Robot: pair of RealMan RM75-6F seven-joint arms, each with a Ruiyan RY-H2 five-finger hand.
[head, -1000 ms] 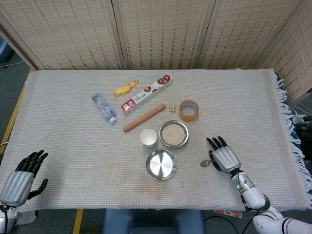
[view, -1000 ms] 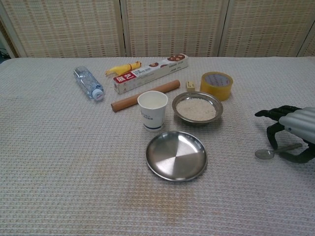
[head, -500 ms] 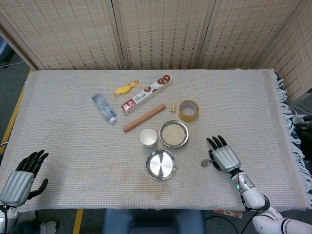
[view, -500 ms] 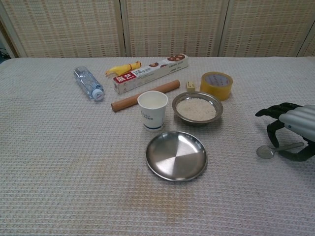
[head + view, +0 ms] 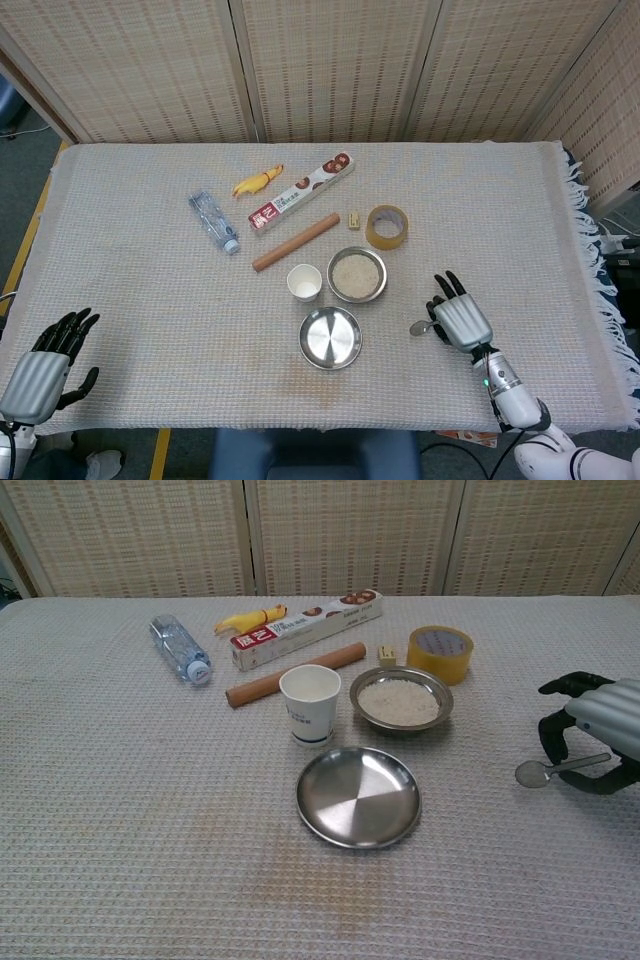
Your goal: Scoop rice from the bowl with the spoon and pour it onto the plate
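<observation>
Long box (image 5: 308, 628): I see a red label patch at its near end with pale characters, too small for me to read; the print along its white side is also illegible.
Paper cup (image 5: 310, 704): I make out faint blue print low on its wall, unreadable.
Water bottle (image 5: 178, 648): I can read nothing on it.
Tape roll (image 5: 440, 652): I see no lettering on it.
Elsewhere: I find no readable text, number or sign in either view.

Both hands (image 5: 461, 320) silver-backed with black fingers.
</observation>
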